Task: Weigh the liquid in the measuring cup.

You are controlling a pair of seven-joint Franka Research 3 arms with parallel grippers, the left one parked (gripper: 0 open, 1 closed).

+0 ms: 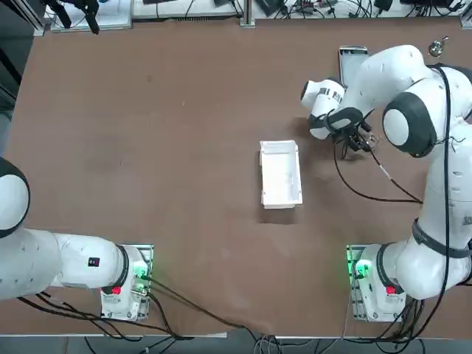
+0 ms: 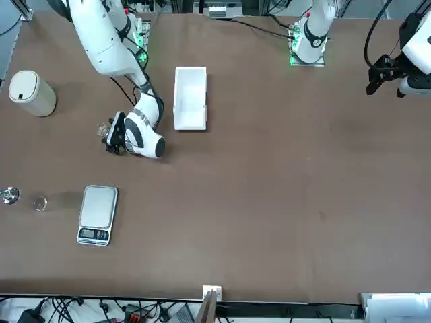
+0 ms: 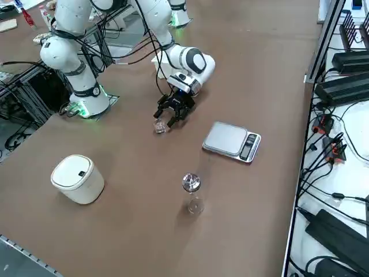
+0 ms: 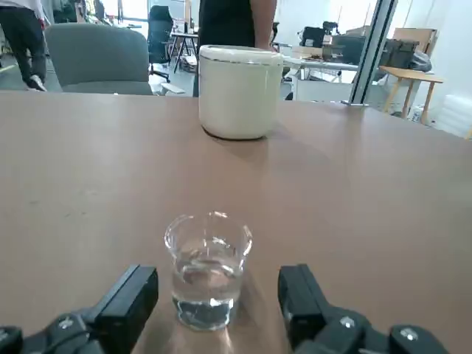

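Just beside clear cup [image 4: 207, 276]: right claw [image 4: 218, 295], fingers [image 4: 130, 306] spread apart, cup upright, part-filled.

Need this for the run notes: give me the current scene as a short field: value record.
right gripper: open, low over the table, fingers pointing toward the cup
measuring cup: upright on table, clear liquid inside, not gripped
scale: flat on table, nothing on its plate
white tray: on table, nothing in it
white lidded bin: upright, lid on
glass bottle: upright, shiny top
person: standing beyond the table
weighing: not yet done
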